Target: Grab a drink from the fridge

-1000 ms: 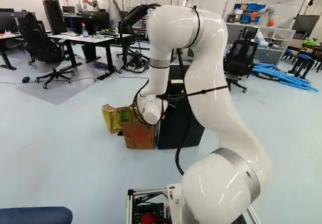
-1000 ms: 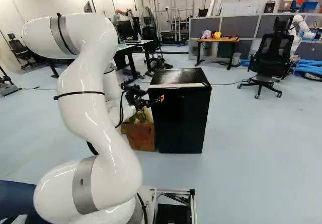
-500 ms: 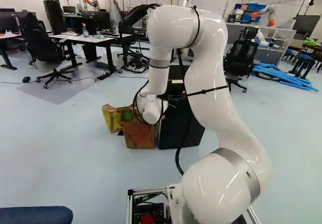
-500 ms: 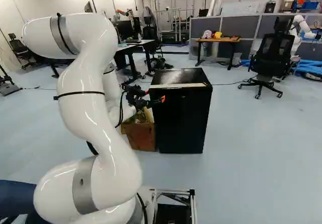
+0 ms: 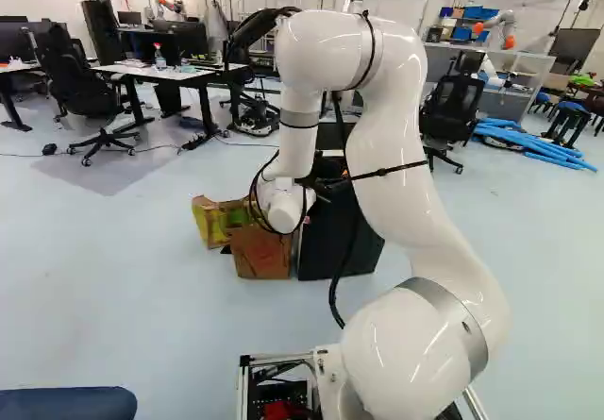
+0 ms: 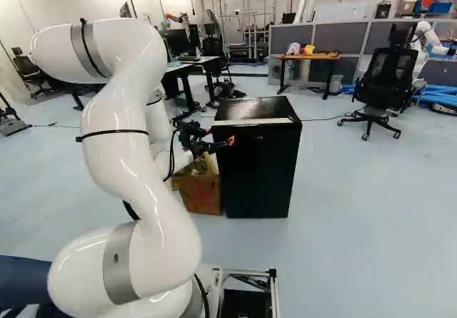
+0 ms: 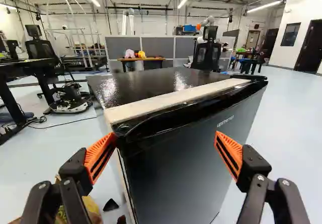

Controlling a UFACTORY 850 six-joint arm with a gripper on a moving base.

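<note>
In the right base view my gripper [image 6: 220, 136] is at the near left upper corner of the black fridge [image 6: 258, 164]. The wrist view shows the gripper [image 7: 165, 139] open, nothing gripped, its orange pads [image 7: 99, 156] wide apart. Between and beyond them stands the fridge [image 7: 176, 171], its dark door closed, with a pale strip along the top behind the door's edge. One finger is by the door's upper corner; whether it touches is unclear. The arm partly hides the fridge [image 5: 340, 241] in the left base view. No drink is visible.
A brown cardboard box [image 6: 200, 191] stands beside the fridge, with a yellow box [image 5: 215, 220] next to it. Behind are a wooden-topped desk [image 6: 310, 56], office chairs [image 6: 389, 82], blue tubes [image 5: 528, 142] and another robot [image 6: 427, 38].
Both base views show the scene shifted very slightly to the right, so the base has moved a little. The arm's pose looks unchanged.
</note>
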